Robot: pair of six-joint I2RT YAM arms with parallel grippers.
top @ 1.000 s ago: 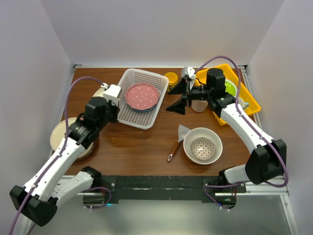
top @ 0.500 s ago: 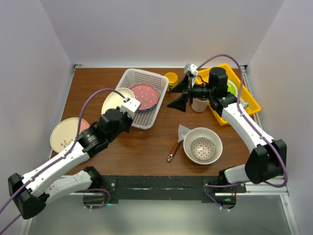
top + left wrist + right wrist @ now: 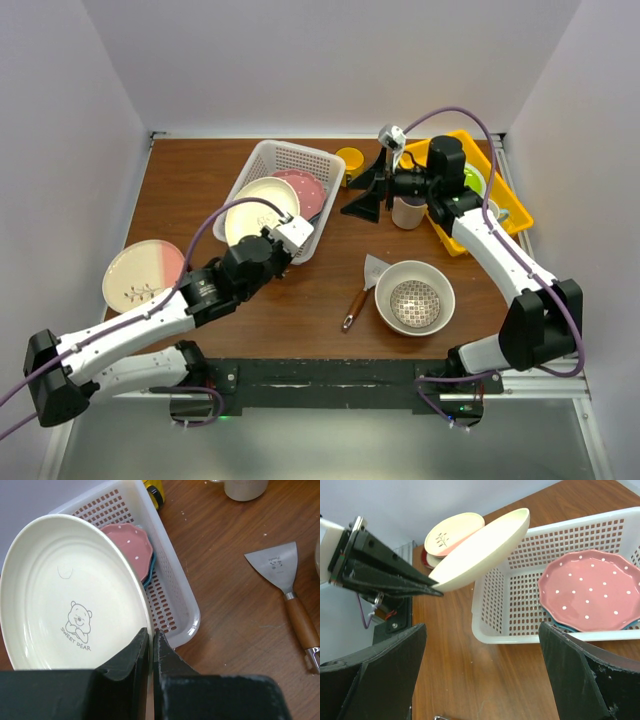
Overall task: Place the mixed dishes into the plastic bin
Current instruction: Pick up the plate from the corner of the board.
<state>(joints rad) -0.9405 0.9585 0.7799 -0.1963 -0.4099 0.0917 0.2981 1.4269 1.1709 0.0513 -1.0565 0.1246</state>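
The left fingers (image 3: 132, 657), clamped on the cream plate (image 3: 70, 595) by its rim, have swung it in from the table's left side. It now hangs tilted over the plastic bin (image 3: 175, 595), where 1 pink dotted plate (image 3: 132, 542) already lies. Release looks next. The right fingers (image 3: 380, 680) hover wide apart beside the bin, and the spatula (image 3: 362, 284) lies well clear.

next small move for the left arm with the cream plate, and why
Probably carry the cream bear-print plate further over the white perforated plastic basket, then hand it to the right gripper. The left tool is shut on its rim, and it hangs tilted, only partly over the basket's edge; the pink dotted plate lies inside.
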